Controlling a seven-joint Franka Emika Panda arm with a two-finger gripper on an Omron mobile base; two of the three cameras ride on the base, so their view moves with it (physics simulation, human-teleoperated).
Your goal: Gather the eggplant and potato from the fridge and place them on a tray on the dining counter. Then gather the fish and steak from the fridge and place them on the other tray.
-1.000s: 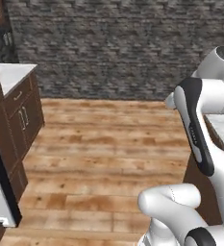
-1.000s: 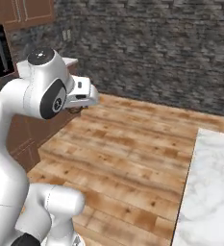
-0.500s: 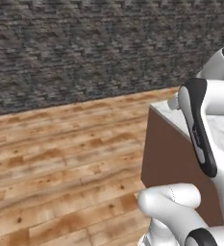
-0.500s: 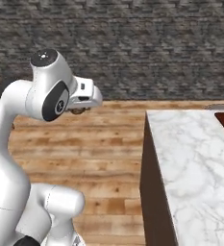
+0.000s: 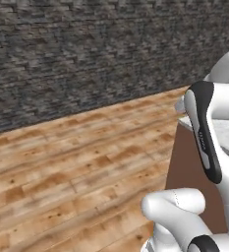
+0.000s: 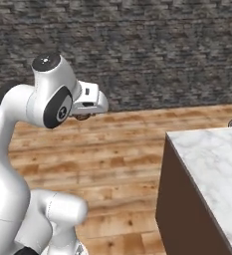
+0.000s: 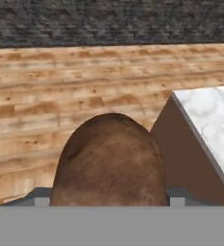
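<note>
The tool (image 6: 82, 115) grips the potato (image 7: 109, 161), which sits right between its jaws. The bench (image 7: 210, 120) lies ahead to the right; keep the grip firm and carry level until a tray comes into reach.

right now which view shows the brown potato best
The hand view: the rounded brown rough-skinned potato sits large and close between the jaws. The right base view gives just a small brown sliver of it under the white hand. The left base view gives nothing useful on it.
</note>
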